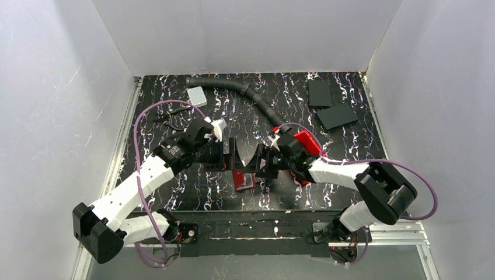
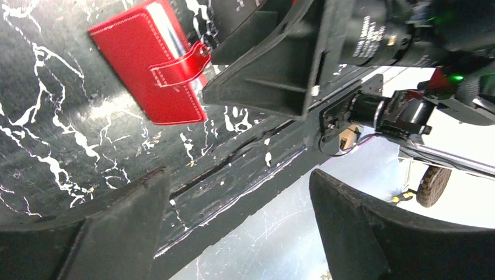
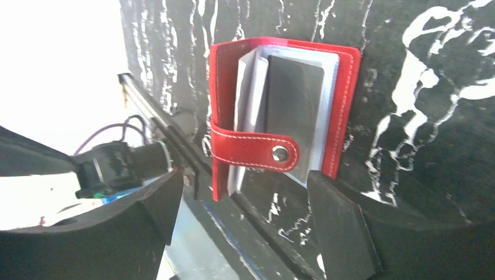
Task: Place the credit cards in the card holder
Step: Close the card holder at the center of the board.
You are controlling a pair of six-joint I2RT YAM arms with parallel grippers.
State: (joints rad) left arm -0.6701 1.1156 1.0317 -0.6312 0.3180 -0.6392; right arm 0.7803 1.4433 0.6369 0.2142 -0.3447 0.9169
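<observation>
The card holder [image 3: 280, 111], a small red wallet, lies on the black marbled table near its front edge. It is partly unfolded, with pale credit cards [image 3: 251, 87] and a grey leaf showing inside and its snap strap [image 3: 257, 150] across the front. In the top view the card holder [image 1: 243, 181] lies just below both grippers. My left gripper [image 1: 233, 156] is open and empty, its fingers [image 2: 117, 227] wide apart, the card holder [image 2: 149, 64] beyond them. My right gripper [image 1: 255, 163] is open too, fingers [image 3: 341, 224] straddling empty table just short of the wallet.
A pale card-sized rectangle [image 1: 197, 95] lies at the back left beside a black corrugated hose [image 1: 257, 99]. Two black flat slabs [image 1: 330, 105] lie at the back right. White walls enclose the table. The table's front rail [image 2: 233, 169] runs close under both grippers.
</observation>
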